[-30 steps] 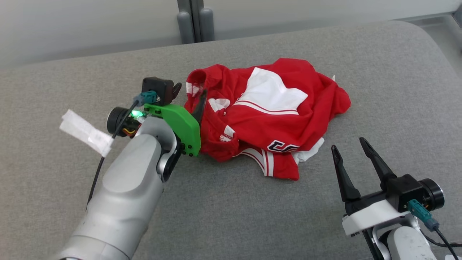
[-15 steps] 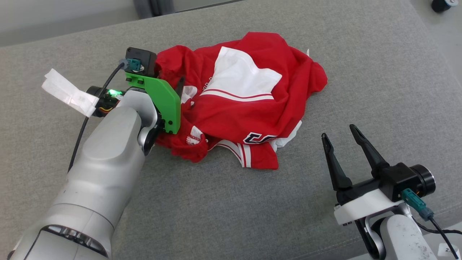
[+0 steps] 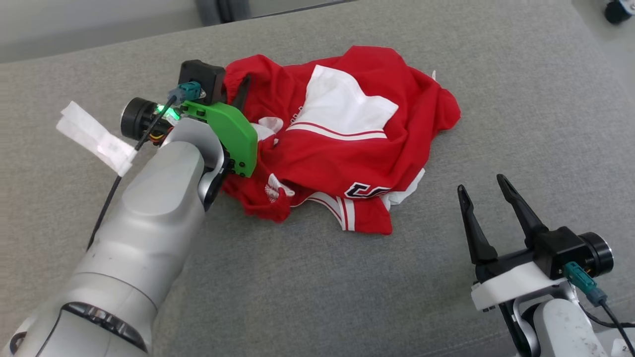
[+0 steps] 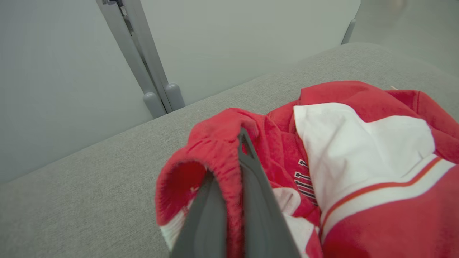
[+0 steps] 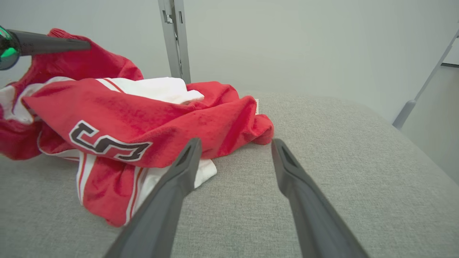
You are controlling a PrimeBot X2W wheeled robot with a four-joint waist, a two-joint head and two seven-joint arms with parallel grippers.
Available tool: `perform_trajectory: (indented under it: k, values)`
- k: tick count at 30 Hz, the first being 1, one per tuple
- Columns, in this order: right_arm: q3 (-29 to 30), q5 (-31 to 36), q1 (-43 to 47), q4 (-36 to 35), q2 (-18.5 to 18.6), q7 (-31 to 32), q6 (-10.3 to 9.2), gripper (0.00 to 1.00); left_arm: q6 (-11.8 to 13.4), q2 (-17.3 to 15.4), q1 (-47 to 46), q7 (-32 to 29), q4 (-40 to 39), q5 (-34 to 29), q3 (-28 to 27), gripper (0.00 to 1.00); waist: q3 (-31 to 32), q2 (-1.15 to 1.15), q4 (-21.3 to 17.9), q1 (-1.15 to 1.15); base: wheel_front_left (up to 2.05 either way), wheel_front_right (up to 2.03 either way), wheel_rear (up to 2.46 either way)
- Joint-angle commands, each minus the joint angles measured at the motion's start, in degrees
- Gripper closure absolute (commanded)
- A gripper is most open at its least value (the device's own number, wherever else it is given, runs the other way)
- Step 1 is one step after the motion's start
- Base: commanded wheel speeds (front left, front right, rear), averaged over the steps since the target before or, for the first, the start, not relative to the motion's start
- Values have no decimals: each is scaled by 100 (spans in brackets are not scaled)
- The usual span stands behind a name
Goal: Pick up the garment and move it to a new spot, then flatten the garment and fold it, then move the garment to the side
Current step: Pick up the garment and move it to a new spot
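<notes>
– While your right gripper (image 3: 481,183) stands spread wide nearby, where's the garment (image 3: 347,148)?
– Crumpled mid-cushion (image 3: 297,277). Your left gripper (image 4: 229,161) is clamped on its left end, so lift slowly until every fold clears.

Left gripper (image 3: 242,94) tips mostly hidden behind green mount (image 3: 233,139) & jersey (image 3: 347,148) folds. Its black lettering (image 3: 369,190) partly tucked under, unreadable. Top-right, dark round obj (image 3: 616,10) cut by frame edge. Left wrist view: small print (image 4: 302,179) blurred.
</notes>
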State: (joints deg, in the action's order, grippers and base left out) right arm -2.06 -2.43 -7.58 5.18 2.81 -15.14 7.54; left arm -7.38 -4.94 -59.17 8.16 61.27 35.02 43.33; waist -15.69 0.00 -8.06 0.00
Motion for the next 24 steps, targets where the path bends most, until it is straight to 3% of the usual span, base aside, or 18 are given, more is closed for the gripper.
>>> perform_trajectory:
  k: [1,9,24]
  values:
    - [33,52,110,4,15,-2,-9,0,-17,-148,-120,144,-48,-32,51,100,265,0,314,0,0,0,0]
    - [335,200,479,36,17,-2,-9,0,-17,-673,-81,671,-682,65,220,100,859,0,1078,0,0,0,0]
    - [410,92,951,36,16,-2,-9,0,205,-1776,986,706,-2550,-234,-200,100,1544,0,2569,0,0,0,0]
